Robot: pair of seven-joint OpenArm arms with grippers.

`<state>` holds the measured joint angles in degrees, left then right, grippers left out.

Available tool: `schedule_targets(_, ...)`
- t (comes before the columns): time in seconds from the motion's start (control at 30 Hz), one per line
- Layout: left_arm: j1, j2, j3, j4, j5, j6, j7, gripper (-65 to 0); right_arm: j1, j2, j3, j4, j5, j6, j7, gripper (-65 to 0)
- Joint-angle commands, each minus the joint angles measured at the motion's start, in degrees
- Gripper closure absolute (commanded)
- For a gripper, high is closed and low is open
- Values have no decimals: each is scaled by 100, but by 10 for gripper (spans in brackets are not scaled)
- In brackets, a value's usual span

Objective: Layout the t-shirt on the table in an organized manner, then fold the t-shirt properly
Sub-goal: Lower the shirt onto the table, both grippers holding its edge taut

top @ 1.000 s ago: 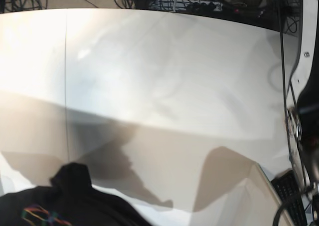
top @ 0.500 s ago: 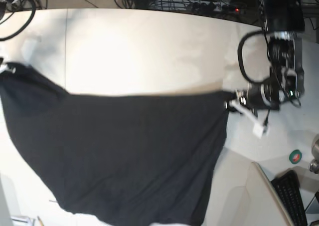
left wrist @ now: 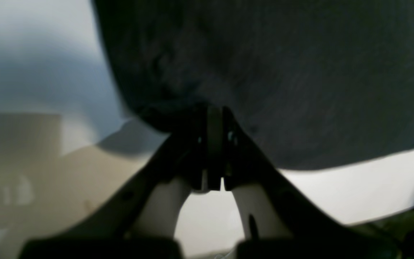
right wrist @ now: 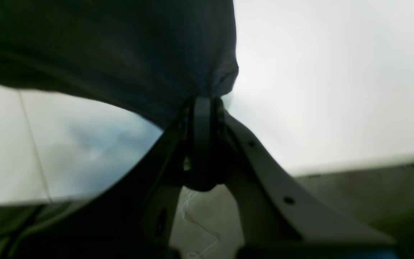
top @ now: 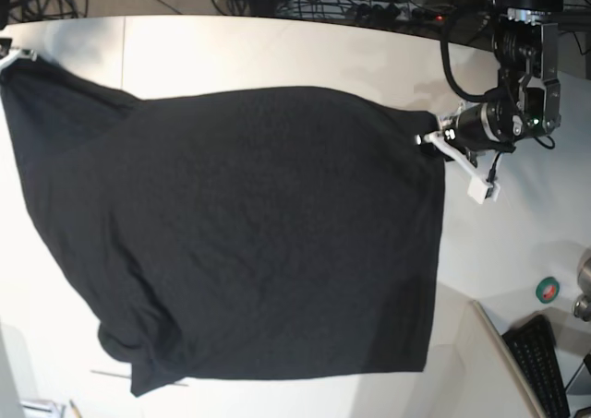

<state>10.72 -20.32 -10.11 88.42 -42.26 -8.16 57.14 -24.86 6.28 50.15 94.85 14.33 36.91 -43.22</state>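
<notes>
The left pincer (top: 427, 139) and the right pincer (top: 9, 58) each pinch a corner of the black t-shirt (top: 249, 243), spread over the white bench (top: 277, 53).

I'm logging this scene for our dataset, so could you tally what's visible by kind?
T-shirt: 1
Table: 1
Grippers, left gripper and right gripper, each shut on the shirt: 2
Green tape roll: 1
Keyboard: 1
Total: 6
</notes>
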Motion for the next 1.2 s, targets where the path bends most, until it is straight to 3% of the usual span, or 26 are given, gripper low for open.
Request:
schedule_targets(0.0, 31, -127, -48, 182, -33, -14, -57, 0, -85, -9, 9, 199, 75, 24, 89, 0)
schedule_targets(0.23, 392, -153, -963, 454, 11, -14, -66, 0, -507, -308, -35, 401, 57, 24, 63, 0)
schedule_targets(0.37, 383, -127, -1042, 437, 740, -14, -66, 0, -173, -264, 0, -83, 40, 24, 72, 0)
schedule_targets(0.5, 409, 40, -1033, 437, 1619, -41, -66, 0, -305, -255, -79, 172, 57, 41, 19, 0)
schedule_targets(0.63, 418, 146, -1033, 437, 2094, -41, -66, 0, -437, -325, -395, 331, 66, 41, -16, 0)
schedule_targets(0.93, 796, 155, -1112, 454, 2112, -41, -110, 0, -507, -439, -52, 392, 84, 41, -7, 0)
schedule_targets(1.07, 849, 401, -1112, 428, 2156, -41, -690, 0, -287, -439, -44, 410, 93, 41, -7, 0)
schedule_targets(1.17, 849, 515, -1112, 428, 2121, -41, -769, 0, -173, -439, -44, 410, 93, 41, -34, 0)
